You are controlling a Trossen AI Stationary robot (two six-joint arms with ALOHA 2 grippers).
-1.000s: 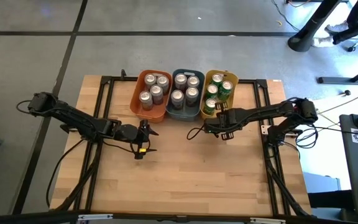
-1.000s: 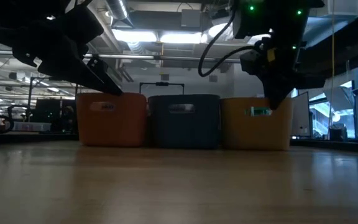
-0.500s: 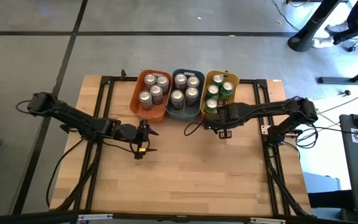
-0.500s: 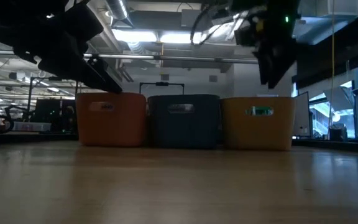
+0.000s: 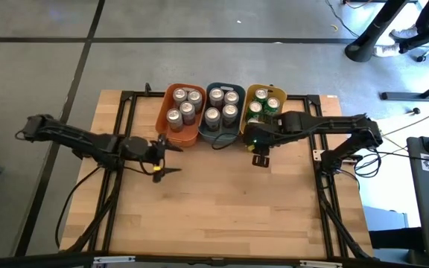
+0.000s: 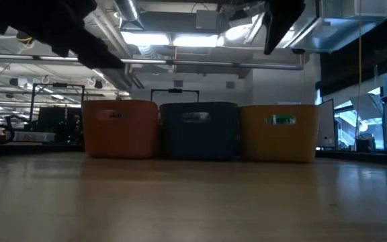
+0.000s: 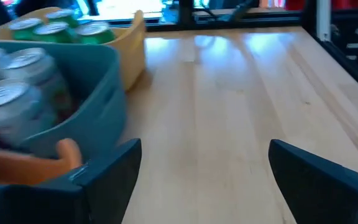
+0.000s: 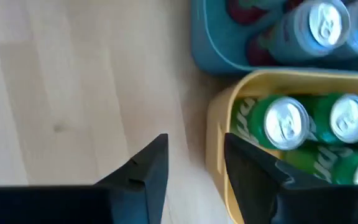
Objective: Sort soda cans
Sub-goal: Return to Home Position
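The soda cans stand upright in three bins at the table's far edge: silver-topped ones in the orange bin [image 5: 163,117] and the grey-blue bin [image 5: 205,131], green ones [image 8: 283,127] in the yellow bin [image 5: 249,94]. My right gripper [image 5: 254,146] hovers open over the yellow bin's near left corner [image 8: 219,115], empty. My left gripper [image 5: 170,157] is wide open and empty, raised just near the orange bin and pointing toward the table's right; its wrist view looks past the grey-blue bin [image 7: 98,93].
The wooden table top [image 5: 222,208] stretches bare from the bins to the near edge. A black frame [image 5: 129,104] runs along the table's sides. In the low view the three bins [image 6: 200,131] stand side by side, both arms above them.
My right gripper has risen and turned, staying near the yellow bin's near left corner. My left gripper has risen and shifted toward the orange bin, still pointing right.
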